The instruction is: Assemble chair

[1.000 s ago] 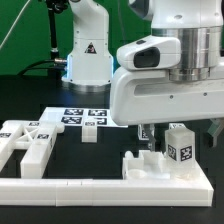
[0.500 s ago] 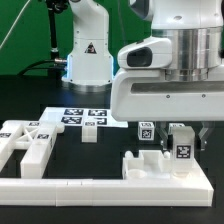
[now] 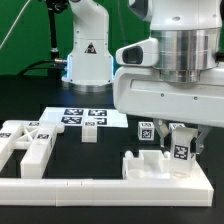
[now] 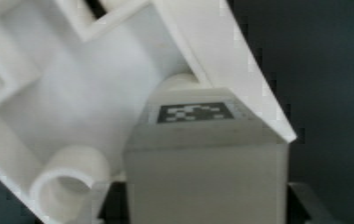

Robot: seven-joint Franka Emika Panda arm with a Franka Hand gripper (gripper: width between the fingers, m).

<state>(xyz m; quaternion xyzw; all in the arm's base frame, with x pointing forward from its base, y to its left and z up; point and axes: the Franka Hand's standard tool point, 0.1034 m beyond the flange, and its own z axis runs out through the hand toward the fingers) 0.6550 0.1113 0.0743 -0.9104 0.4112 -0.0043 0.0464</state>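
Observation:
The chair assembly [image 3: 160, 168] stands at the front on the exterior view's right: a matte-white slab with a short square post rising from it. One tagged post [image 3: 181, 150] stands between my fingers. A small tagged cube lies on the table behind it, to the exterior view's left. My gripper [image 3: 182, 141] reaches down from above and is shut on the post. In the wrist view this post [image 4: 200, 150] fills the gap between my dark fingers [image 4: 295, 202], with the white panel [image 4: 67, 90] beside it. My gripper [image 4: 206, 208] is at the frame's edge.
Loose white chair parts [image 3: 25, 142] lie at the exterior view's left. A small block [image 3: 90, 131] sits by the marker board [image 3: 82, 116]. The long white L-shaped rail [image 3: 60, 186] runs along the front. A second robot base [image 3: 88, 55] stands at the back.
My wrist has turned over the chair assembly. The small tagged cube still shows beside the gripped post. The loose parts have not moved.

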